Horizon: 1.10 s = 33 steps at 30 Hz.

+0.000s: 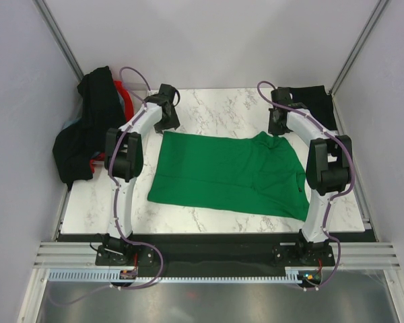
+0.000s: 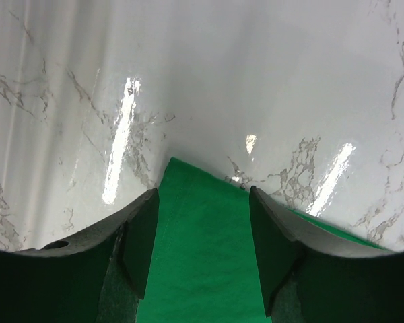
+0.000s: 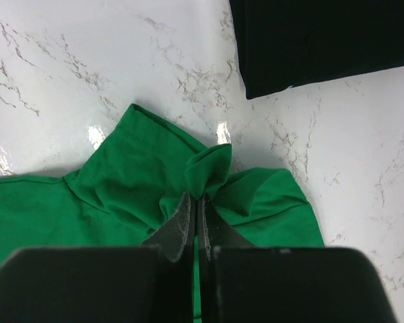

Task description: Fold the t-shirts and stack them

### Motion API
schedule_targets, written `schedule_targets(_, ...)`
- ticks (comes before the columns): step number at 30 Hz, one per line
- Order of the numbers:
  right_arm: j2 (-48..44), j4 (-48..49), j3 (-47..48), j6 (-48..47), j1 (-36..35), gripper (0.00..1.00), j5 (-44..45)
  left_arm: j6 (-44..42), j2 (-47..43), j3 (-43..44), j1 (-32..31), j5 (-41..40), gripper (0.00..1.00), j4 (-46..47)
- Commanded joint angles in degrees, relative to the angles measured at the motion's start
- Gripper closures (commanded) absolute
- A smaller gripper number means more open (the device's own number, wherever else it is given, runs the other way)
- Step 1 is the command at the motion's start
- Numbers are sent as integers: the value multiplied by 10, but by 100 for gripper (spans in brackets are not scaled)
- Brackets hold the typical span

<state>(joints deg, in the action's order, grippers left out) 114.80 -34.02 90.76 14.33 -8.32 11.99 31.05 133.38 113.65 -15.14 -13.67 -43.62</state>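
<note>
Surface: white marble table, grey walls.
Green t-shirt: flat, table ctr.
L gripper: jaws apart, straddling shirt's 10 o'clock corner.
R gripper: pinched shut on a bunched fold, 2 o'clock.
Handling: light, limp, likely sags; grab corners/hems.

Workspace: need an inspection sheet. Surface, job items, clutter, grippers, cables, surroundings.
Surface: white marbled table, glossy.
Job's things: green shirt spread mid-table; folded black shirt at far right corner; black heap with red shirt at left edge.
Clutter: nothing seen.
Grippers: left gripper open, straddling green shirt's far left corner; right gripper shut on a pinch of its far right edge.
Cables: purple cables looped along both arms, off the shirts.
Surroundings: grey walls; metal rail at near edge.
</note>
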Motion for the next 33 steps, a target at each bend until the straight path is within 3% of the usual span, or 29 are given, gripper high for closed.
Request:
schedule_targets(1,-34,14,-6,4,-4,100,-10,16,17,36,2,-19,37,1)
schedule_targets(9,-45,19,-18,4,-7,100,-13,20,55,54,2,-21,46,-2)
schedule_targets(16,-68,20,-39,6,-7,100,-12,17,57,56,2,-6,72,-5)
schedule_targets(21,-110,31,-75,16,-7,100,-11,17,25,33,2,0,81,-13)
schedule_targets(26,-161,40,-121,31,-7,100,-27,17,-21,1,2,0,97,-20)
schedule_targets(33,-265,48,-204,46,-9,100,-38,26,-97,-79,1,-8,98,-27)
